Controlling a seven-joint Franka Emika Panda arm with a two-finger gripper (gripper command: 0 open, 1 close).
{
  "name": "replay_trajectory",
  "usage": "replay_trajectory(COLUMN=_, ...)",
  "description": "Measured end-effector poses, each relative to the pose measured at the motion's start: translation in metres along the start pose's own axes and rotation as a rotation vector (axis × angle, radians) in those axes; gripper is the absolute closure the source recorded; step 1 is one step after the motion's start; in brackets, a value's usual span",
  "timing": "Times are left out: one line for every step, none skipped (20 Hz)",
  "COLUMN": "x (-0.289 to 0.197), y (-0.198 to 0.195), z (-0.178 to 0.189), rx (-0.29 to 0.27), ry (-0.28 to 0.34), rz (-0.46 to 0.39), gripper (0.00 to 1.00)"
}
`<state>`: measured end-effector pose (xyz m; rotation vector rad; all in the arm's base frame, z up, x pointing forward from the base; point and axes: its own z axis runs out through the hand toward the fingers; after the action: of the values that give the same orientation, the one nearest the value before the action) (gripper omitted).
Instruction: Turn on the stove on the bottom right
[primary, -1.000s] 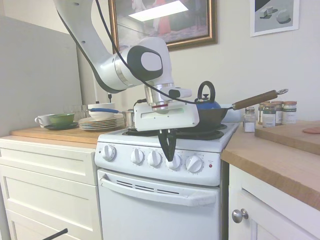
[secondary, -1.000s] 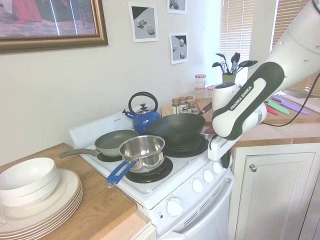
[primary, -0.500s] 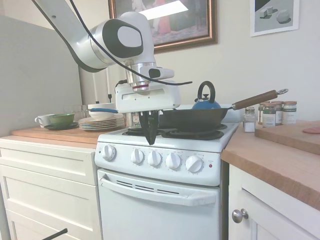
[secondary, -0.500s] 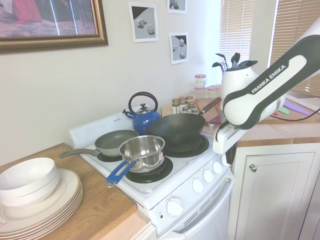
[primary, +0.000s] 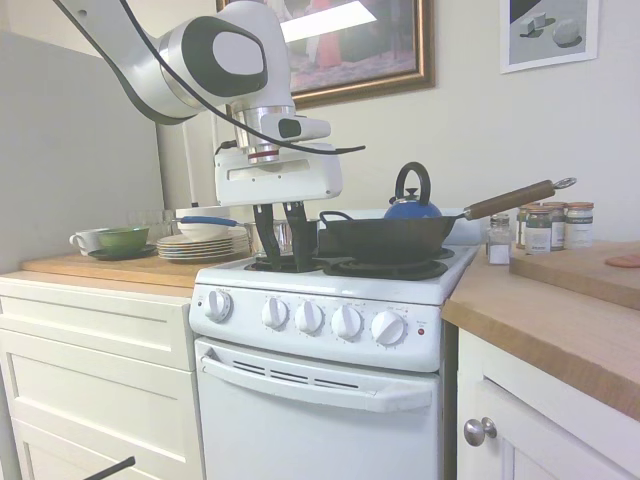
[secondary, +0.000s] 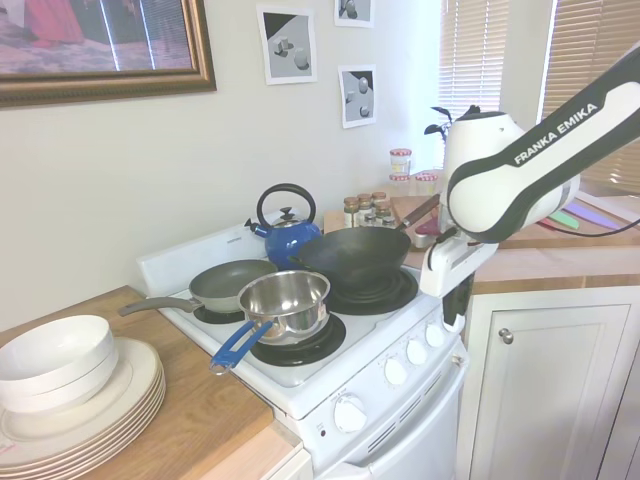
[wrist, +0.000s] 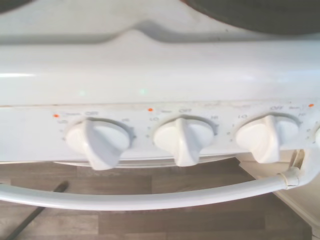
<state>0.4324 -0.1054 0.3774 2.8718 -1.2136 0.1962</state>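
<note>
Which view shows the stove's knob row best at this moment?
The first exterior view: all five knobs on the stove face the camera, unobstructed, with the red light beside them. The wrist view shows three knobs close up with faint labels, a fourth cut off at the edge. The second exterior view sees the knobs obliquely, small.

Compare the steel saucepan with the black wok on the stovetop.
The saucepan is shiny bare metal; the wok is dull black. The saucepan has straight walls and a blue handle; the wok is wide and shallow, with a long wooden handle. The saucepan stands on a front burner, the wok on the one beside it. Both sit upright on the stove.
</note>
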Motion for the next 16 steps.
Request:
replay_trajectory(x=-0.001, y=0.000, z=-0.003, rx=0.004, ry=0.000, rz=0.002, gripper=0.00)
replay_trajectory(x=-0.002, y=0.001, z=-0.005, rx=0.009, ry=0.001, rz=0.005, gripper=0.00)
replay_trajectory(x=-0.003, y=0.002, z=-0.008, rx=0.012, ry=0.003, rz=0.007, gripper=0.00)
replay_trajectory(x=-0.004, y=0.003, z=-0.010, rx=0.015, ry=0.006, rz=0.010, gripper=0.00)
replay_trajectory(x=-0.005, y=0.004, z=-0.013, rx=0.018, ry=0.007, rz=0.012, gripper=0.00)
replay_trajectory(x=-0.006, y=0.005, z=-0.015, rx=0.020, ry=0.007, rz=0.014, gripper=0.00)
replay_trajectory(x=-0.006, y=0.005, z=-0.016, rx=0.021, ry=0.006, rz=0.015, gripper=0.00)
replay_trajectory(x=-0.007, y=0.005, z=-0.018, rx=0.022, ry=0.006, rz=0.016, gripper=0.00)
replay_trajectory(x=-0.007, y=0.005, z=-0.018, rx=0.024, ry=0.005, rz=0.017, gripper=0.00)
replay_trajectory(x=-0.007, y=0.005, z=-0.019, rx=0.026, ry=0.004, rz=0.019, gripper=0.00)
replay_trajectory(x=-0.007, y=0.005, z=-0.019, rx=0.027, ry=0.003, rz=0.021, gripper=0.00)
replay_trajectory(x=-0.007, y=0.004, z=-0.019, rx=0.027, ry=0.002, rz=0.021, gripper=0.00)
replay_trajectory(x=-0.008, y=0.004, z=-0.019, rx=0.027, ry=0.002, rz=0.021, gripper=0.00)
replay_trajectory(x=-0.008, y=0.004, z=-0.019, rx=0.028, ry=0.002, rz=0.021, gripper=0.00)
replay_trajectory(x=-0.008, y=0.004, z=-0.019, rx=0.028, ry=0.001, rz=0.022, gripper=0.00)
replay_trajectory(x=-0.008, y=0.004, z=-0.019, rx=0.028, ry=0.001, rz=0.023, gripper=0.00)
